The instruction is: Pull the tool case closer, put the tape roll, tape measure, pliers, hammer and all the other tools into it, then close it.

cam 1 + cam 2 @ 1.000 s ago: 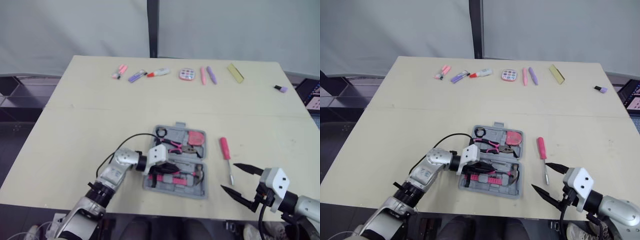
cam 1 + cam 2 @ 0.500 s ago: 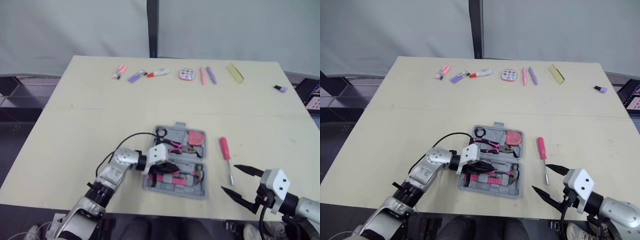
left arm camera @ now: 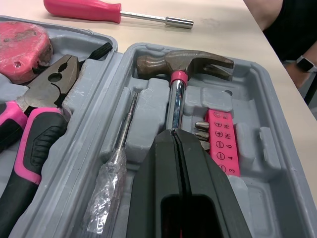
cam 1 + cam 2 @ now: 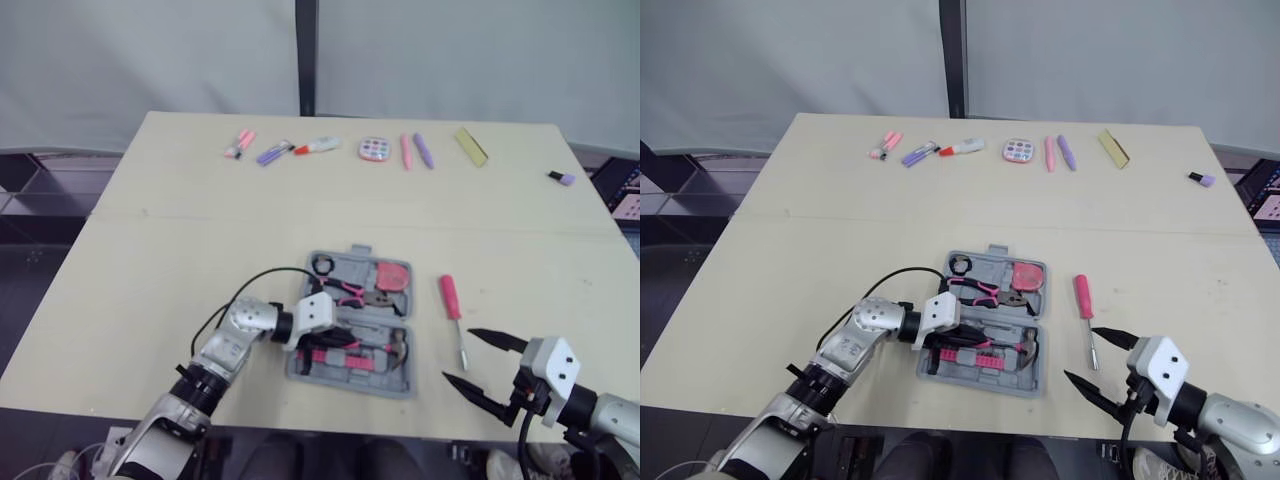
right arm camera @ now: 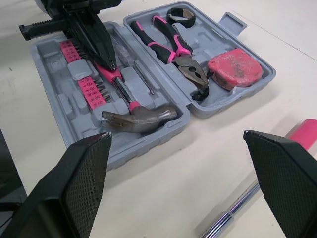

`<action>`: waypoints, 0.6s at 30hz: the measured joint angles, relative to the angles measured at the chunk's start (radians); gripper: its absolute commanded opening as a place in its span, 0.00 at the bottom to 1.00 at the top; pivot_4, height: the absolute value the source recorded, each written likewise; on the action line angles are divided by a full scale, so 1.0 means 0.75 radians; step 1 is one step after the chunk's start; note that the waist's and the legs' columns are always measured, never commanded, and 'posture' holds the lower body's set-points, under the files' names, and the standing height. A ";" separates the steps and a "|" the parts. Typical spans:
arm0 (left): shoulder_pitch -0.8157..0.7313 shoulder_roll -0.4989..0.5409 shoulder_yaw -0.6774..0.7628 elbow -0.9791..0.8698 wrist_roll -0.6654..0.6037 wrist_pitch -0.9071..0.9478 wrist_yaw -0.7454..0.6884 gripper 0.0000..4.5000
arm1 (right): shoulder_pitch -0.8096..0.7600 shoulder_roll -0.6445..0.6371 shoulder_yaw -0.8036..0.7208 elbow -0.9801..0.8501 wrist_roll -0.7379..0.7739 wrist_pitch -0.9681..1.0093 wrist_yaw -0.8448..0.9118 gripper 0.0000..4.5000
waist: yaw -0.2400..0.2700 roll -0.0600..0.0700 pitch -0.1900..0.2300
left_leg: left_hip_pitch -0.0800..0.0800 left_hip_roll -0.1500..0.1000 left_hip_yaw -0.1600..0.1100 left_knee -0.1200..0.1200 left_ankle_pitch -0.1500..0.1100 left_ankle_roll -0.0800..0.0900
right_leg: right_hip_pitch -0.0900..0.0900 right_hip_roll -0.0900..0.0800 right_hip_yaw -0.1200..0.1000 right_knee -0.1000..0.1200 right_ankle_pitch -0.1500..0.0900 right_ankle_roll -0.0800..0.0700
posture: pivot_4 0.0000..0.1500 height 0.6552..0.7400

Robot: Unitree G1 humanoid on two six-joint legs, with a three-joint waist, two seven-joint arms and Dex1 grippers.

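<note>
Tool case (image 4: 404,386) lies open near the front edge of the table (image 4: 200,230), right before us. Our left gripper (image 3: 172,134) has its fingers pressed together and holds nothing, with the tips down at the shaft of the hammer (image 3: 178,64). The hammer lies in its recess in the near half, beside the pink bit strip (image 3: 223,148).

We judge the hammer is being seated. We should push straight down, not sideways, so the case stays put.

The left forearm reaches in low from the left, wrist bent inward. Our right gripper (image 4: 457,353) hangs spread wide by the screwdriver (image 4: 450,297), which lies on the table right of the case.
</note>
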 measured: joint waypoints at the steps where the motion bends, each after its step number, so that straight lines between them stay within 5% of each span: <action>1: 0.000 0.001 -0.003 0.000 0.001 0.000 0.002 0.00 | 0.000 0.000 -0.001 0.000 0.000 0.000 0.000 1.00 | 0.000 0.000 0.000 | 0.000 0.000 0.000 0.000 0.000 0.000 | 0.000 0.000 0.000 0.000 0.000 0.000 | 1.00 0.69; 18: -0.007 -0.002 -0.032 0.041 0.010 0.006 0.007 0.00 | 0.006 0.000 -0.020 -0.001 0.003 0.002 0.000 1.00 | 0.001 0.003 -0.015 | 0.008 -0.001 0.000 -0.003 0.000 0.000 | 0.007 -0.001 0.001 -0.001 0.000 0.000 | 1.00 0.69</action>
